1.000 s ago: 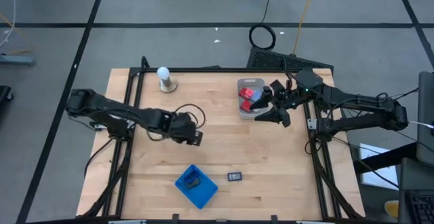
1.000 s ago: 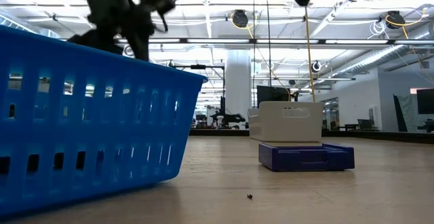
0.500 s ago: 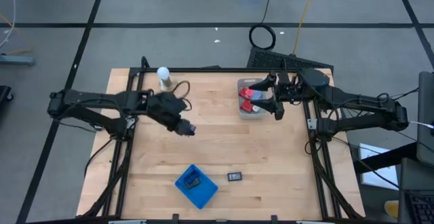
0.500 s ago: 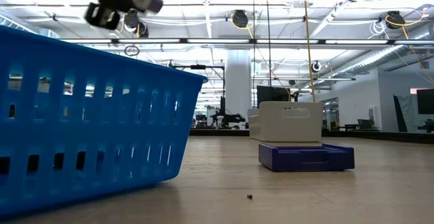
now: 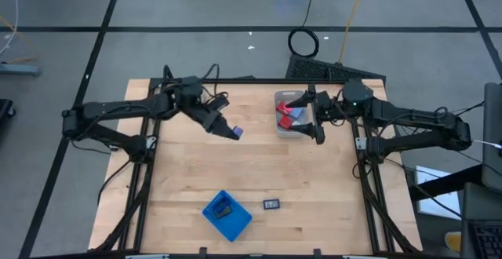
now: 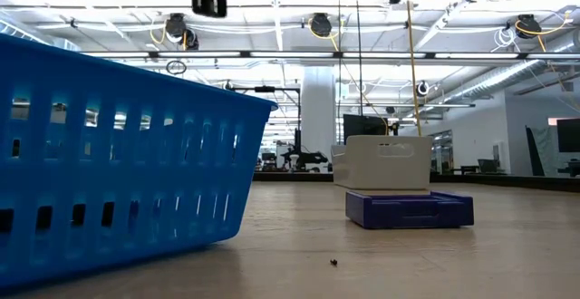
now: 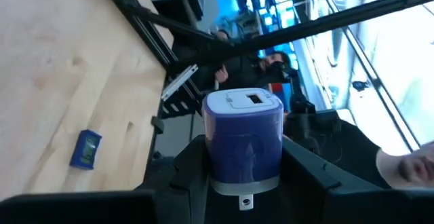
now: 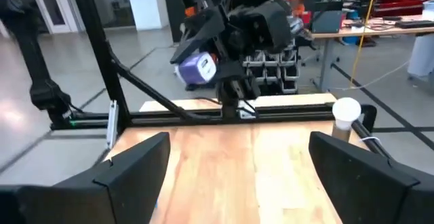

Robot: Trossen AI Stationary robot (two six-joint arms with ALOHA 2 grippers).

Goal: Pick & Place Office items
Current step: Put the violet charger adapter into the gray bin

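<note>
The wooden table (image 5: 259, 173) carries a blue basket (image 5: 227, 215) near its front edge, with a small dark flat piece (image 5: 271, 205) lying just beside it toward the right. Near the back edge, toward the right corner, sits a clear bin (image 5: 292, 118) with red blocks (image 5: 285, 110) inside. The right gripper (image 5: 309, 116) hangs right over that bin with its fingers spread wide and nothing between them, the red blocks lying just beneath and beside it. Over the back left part of the table, raised well off the surface, the left gripper (image 5: 233, 132) is closed tight around a small purple block (image 7: 243, 134), whose pale top pokes out beyond the fingertips.
</note>
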